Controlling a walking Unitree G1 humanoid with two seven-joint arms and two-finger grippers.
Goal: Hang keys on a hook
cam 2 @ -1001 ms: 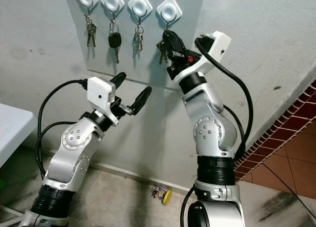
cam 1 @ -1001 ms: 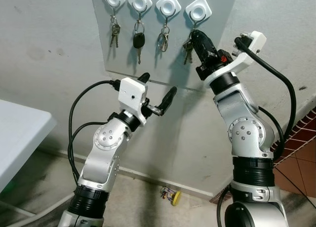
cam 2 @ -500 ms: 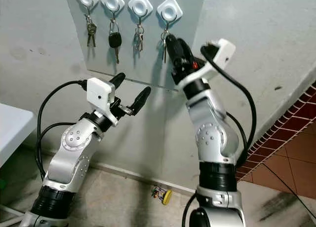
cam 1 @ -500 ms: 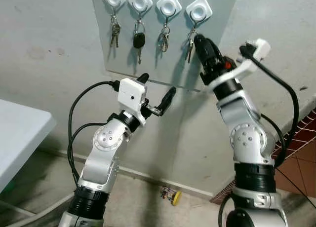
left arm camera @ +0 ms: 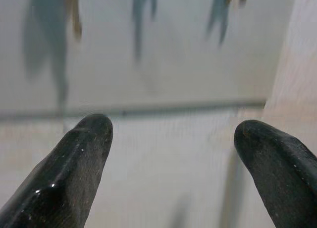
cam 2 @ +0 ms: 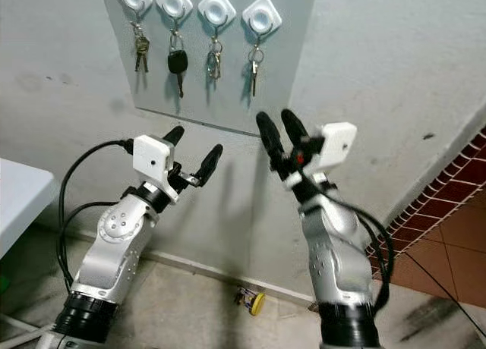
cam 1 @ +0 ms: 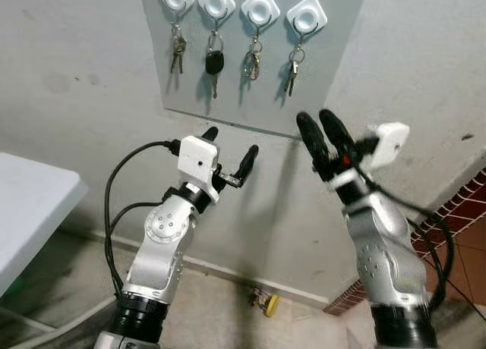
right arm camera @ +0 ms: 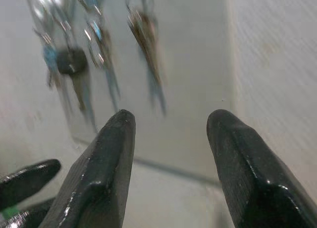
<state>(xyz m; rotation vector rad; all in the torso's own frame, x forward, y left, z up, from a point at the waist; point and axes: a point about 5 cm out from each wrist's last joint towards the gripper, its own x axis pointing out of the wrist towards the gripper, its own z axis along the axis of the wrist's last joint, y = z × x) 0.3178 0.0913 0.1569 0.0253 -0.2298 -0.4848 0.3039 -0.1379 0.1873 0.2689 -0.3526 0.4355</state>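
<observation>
Four white hooks sit in a row on a grey wall board (cam 1: 334, 83), each with keys hanging from it. The rightmost hook (cam 1: 307, 14) carries a key bunch (cam 1: 293, 67) on a ring. The other bunches (cam 1: 176, 51) (cam 1: 251, 61) and a black car key (cam 1: 214, 63) hang to its left. My right gripper (cam 1: 324, 133) stands open and empty below the rightmost keys, well apart from them. My left gripper (cam 1: 228, 148) is open and empty too, raised below the board's lower edge. The blurred keys (right arm camera: 143, 34) hang beyond the right fingertips (right arm camera: 119, 134).
A white table corner (cam 1: 30, 205) juts in at the left. A small coloured object (cam 1: 262, 299) lies on the floor by the wall base. Red tiles (cam 1: 463, 212) cover the lower right corner.
My right gripper let go of the keys at the rightmost hook, opened and dropped down away from the board. The keys now hang free. The left gripper sank slightly.
</observation>
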